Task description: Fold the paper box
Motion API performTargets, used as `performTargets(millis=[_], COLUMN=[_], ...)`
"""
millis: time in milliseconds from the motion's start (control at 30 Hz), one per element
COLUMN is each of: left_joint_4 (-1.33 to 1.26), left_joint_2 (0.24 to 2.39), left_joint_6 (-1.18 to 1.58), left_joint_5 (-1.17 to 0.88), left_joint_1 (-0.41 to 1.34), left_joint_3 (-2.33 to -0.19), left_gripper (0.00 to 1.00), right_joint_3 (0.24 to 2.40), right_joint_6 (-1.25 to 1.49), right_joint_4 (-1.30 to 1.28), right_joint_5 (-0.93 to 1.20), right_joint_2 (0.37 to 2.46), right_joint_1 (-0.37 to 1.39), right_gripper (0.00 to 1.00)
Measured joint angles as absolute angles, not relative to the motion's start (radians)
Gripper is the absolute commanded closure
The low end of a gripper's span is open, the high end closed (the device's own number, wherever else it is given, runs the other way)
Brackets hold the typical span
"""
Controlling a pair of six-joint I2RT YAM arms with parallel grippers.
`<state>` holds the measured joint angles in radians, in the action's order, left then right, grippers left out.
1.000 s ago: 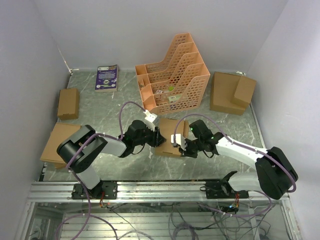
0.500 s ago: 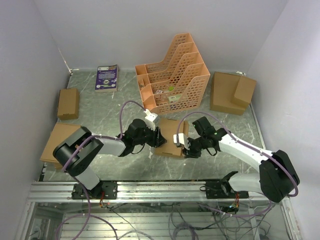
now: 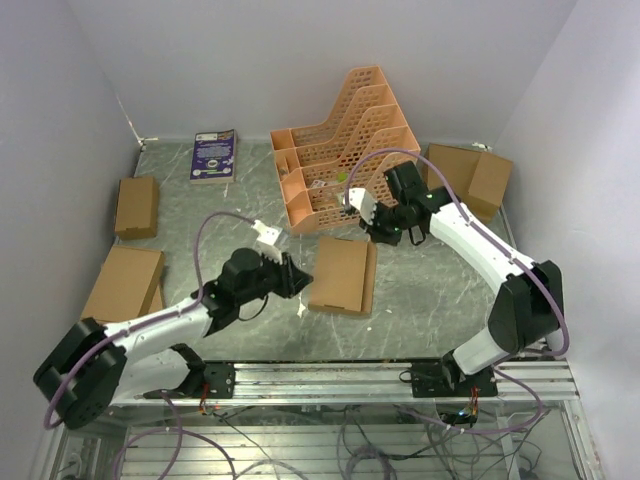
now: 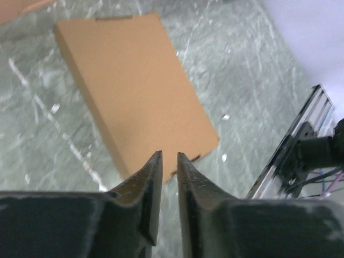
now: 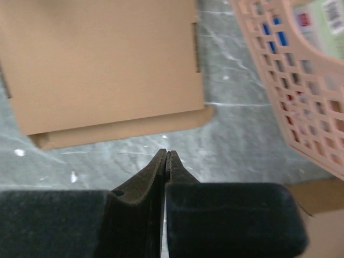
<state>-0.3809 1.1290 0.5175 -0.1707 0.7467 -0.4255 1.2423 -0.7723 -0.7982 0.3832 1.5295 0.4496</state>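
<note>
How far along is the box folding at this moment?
Done, it seems: the paper box lies closed as a flat rectangle. In hand: nothing. The left gripper, jaws slightly apart, and the right gripper, shut, are both empty and off the box. Left: perhaps only the strip sticking out along one edge in the right wrist view, which may need tucking.

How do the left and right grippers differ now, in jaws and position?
Left gripper shows a narrow gap between its jaws; right gripper is fully shut. Left sits beside the left side of the paper box; right is past its far edge, near the orange rack. Both hold nothing.
</note>
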Motion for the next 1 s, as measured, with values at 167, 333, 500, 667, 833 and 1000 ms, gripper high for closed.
performTargets(millis=[167, 333, 500, 667, 833, 1000], left_joint_4=[-0.429, -0.395, -0.413, -0.454, -0.513, -0.496], left_joint_2=[1.009, 0.955, 1.036, 1.243, 1.365, 1.378], left_joint_6=[0.667, 0.757, 0.803, 0.86, 0.884, 0.905], left_joint_5=[-0.168, -0.12, -0.068, -0.016, 0.015, 0.066], left_joint_1=[0.749, 0.847, 0.945, 1.005, 1.016, 1.018], left_joint_3=[-0.217, -0.154, -0.174, -0.187, -0.257, -0.278], left_gripper=[0.93, 0.93, 0.93, 0.93, 0.93, 0.92], right_joint_3=[1.297, 1.223, 1.163, 1.128, 1.116, 1.102], right_joint_6=[-0.754, -0.736, -0.748, -0.784, -0.841, -0.885], right_joint_4=[-0.757, -0.582, -0.434, -0.335, -0.276, -0.252], right_joint_5=[0.294, 0.255, 0.224, 0.212, 0.238, 0.28], right_joint_2=[1.558, 1.561, 1.618, 1.668, 1.718, 1.761], right_joint_1=[0.451, 0.452, 0.453, 0.453, 0.454, 0.455], right_gripper=[1.0, 1.0, 1.0, 1.0, 1.0, 1.0])
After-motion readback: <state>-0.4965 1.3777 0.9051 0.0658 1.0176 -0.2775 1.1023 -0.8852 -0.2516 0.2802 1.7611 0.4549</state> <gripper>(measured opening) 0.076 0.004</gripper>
